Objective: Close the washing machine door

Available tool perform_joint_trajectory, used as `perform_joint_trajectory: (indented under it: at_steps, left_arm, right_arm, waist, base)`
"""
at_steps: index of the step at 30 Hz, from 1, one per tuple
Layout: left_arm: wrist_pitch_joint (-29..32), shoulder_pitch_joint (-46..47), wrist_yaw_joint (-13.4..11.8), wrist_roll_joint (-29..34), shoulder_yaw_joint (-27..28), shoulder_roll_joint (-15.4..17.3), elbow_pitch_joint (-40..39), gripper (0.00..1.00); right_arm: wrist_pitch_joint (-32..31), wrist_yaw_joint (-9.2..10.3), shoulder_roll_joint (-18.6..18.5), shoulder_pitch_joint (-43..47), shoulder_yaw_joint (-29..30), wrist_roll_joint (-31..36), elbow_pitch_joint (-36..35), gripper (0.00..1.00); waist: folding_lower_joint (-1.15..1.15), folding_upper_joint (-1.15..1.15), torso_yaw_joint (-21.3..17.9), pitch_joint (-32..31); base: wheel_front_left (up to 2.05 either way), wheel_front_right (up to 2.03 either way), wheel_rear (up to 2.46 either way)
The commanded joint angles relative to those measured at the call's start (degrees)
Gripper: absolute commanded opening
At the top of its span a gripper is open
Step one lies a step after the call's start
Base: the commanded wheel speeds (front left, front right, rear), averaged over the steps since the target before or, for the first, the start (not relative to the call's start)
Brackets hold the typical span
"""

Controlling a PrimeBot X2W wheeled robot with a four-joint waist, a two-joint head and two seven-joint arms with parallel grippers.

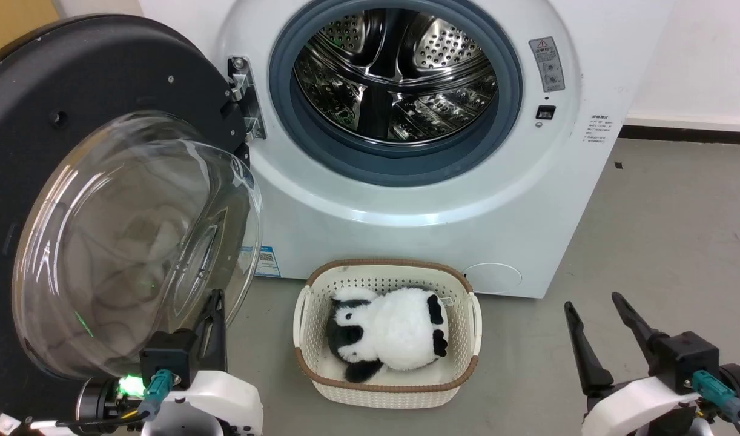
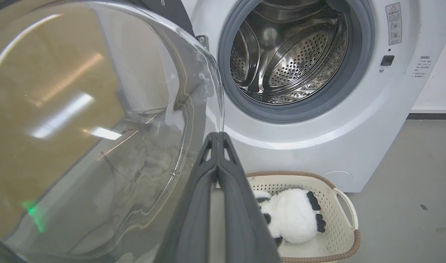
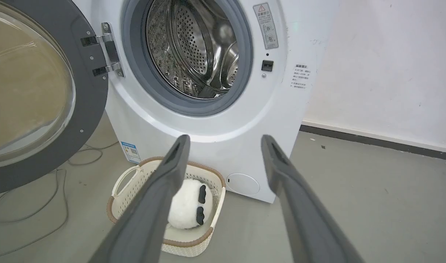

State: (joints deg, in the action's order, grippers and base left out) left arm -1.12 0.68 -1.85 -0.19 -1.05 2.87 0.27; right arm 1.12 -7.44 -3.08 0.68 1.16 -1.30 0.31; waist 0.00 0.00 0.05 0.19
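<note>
Grey floor, left tool pinched beside door — right tool splayed

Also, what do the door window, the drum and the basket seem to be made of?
Door window: clear glass or hard plastic, glossy; it shows reflections. Drum: shiny metal, likely steel, with punched holes. Basket: cream plastic by the look, matte, perforated walls, with a brown woven-looking rim.

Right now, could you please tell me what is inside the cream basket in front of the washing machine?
A black-and-white plush panda lies in the basket. Whatever may lie beneath the toy is covered, so I cannot tell.
</note>
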Motion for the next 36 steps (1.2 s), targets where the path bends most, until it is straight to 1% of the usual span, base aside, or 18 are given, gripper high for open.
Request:
perform_joint_trajectory:
  at_steps: [1, 11, 21, 30, 36]
  left_arm:
    - [-0.56, 0.63, -0.38, -0.23, -0.25, 0.00, -0.12, 0.00]
    - [-1.76, 3.51, -0.49, -0.61, -0.50, 0.16, -2.38, 0.00]
    - [-2.95, 8.50, 1.31, -1.98, 0.27, 0.18, -6.48, 0.00]
    - [-4.03, 13.53, 3.44, -6.69, 3.23, 0.02, -9.98, 0.00]
    - [-4.75, 16.53, 4.27, -10.61, 5.79, 0.01, -11.50, 0.00]
  right_arm:
    - [0.56, 0.00, 0.02, -0.14, 0.36, -0.62, 0.07, 1.00]
    - [1.76, -0.01, 0.04, -0.34, 1.56, -1.71, 0.07, 1.00]
    - [2.95, -0.01, 0.06, -0.55, 2.76, -2.73, 0.06, 1.00]
    - [4.03, -0.02, 0.07, -0.89, 4.01, -3.31, 0.02, 1.00]
    - [4.75, -0.02, 0.08, -1.07, 4.67, -3.75, 0.10, 1.00]
  waist:
    - [0.00, 0.00, 0.05, 0.02]
    - [0.00, 0.00, 0.98, 0.50]
    - [0.00, 0.00, 3.58, 1.13]
    - [0.00, 0.00, 7.21, 2.00]
    - [0.00, 0.00, 10.18, 2.42]
  base:
    - [0.00, 0.00, 0.00]
    - [0.00, 0.00, 0.00]
    - [0.00, 0.00, 0.00]
    - [0.00, 0.00, 0.00]
    - [0.00, 0.00, 0.00]
